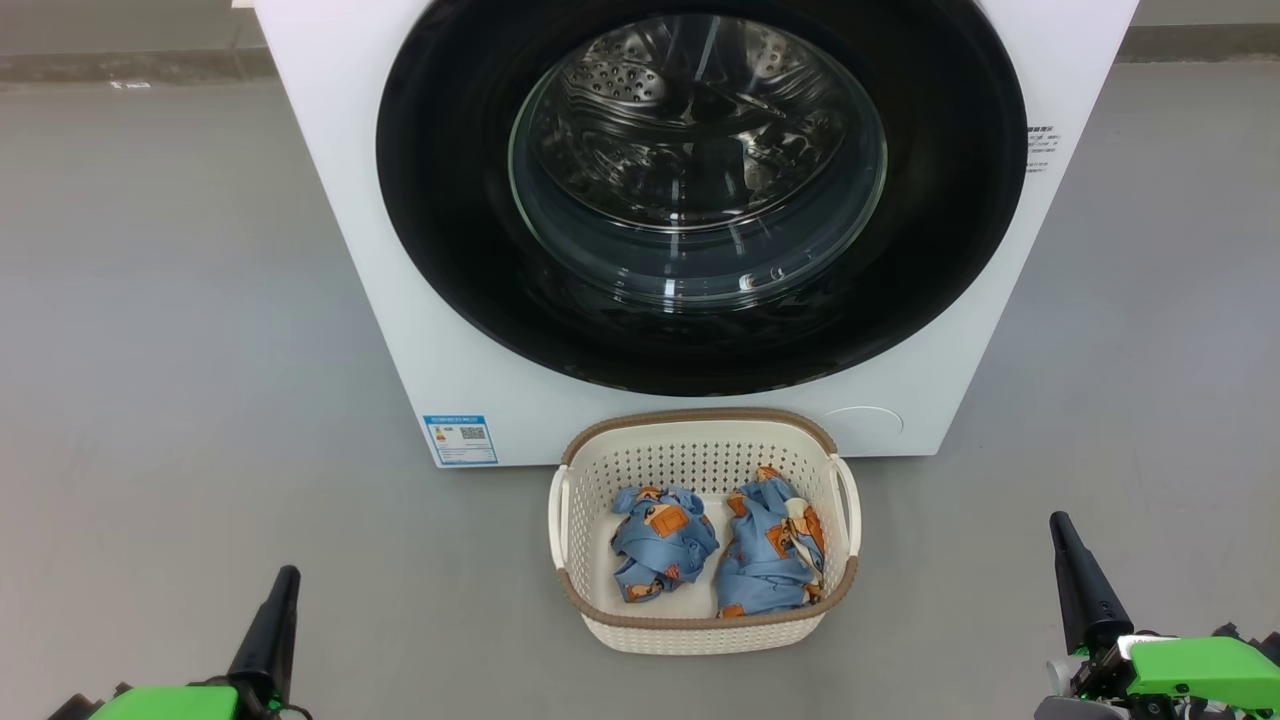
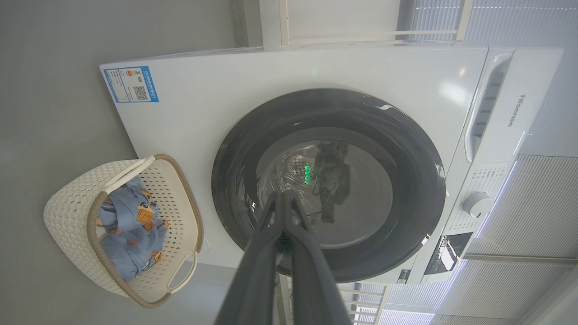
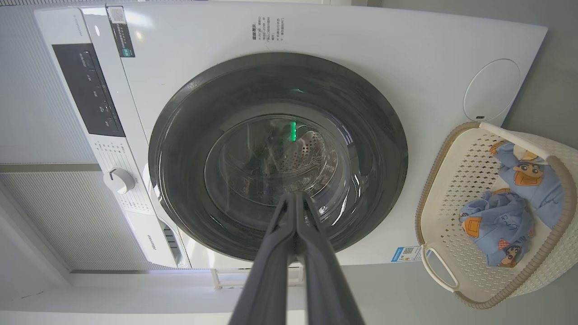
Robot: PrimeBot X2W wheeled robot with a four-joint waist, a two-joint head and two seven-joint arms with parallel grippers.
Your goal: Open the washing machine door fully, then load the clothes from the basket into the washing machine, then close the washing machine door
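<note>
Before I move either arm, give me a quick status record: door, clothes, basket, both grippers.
door: washing machine door shut against the washing machine
clothes: two garments, both in the basket
basket: on the floor, right in front of the machine, below the door
left gripper: fingers shut, holding nothing
right gripper: fingers shut, holding nothing
progress: door not yet opened

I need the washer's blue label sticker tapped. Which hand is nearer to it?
Left. In the head view the left hand lies just below and left of the blue label sticker. The right hand is far to its right, past the basket.
</note>
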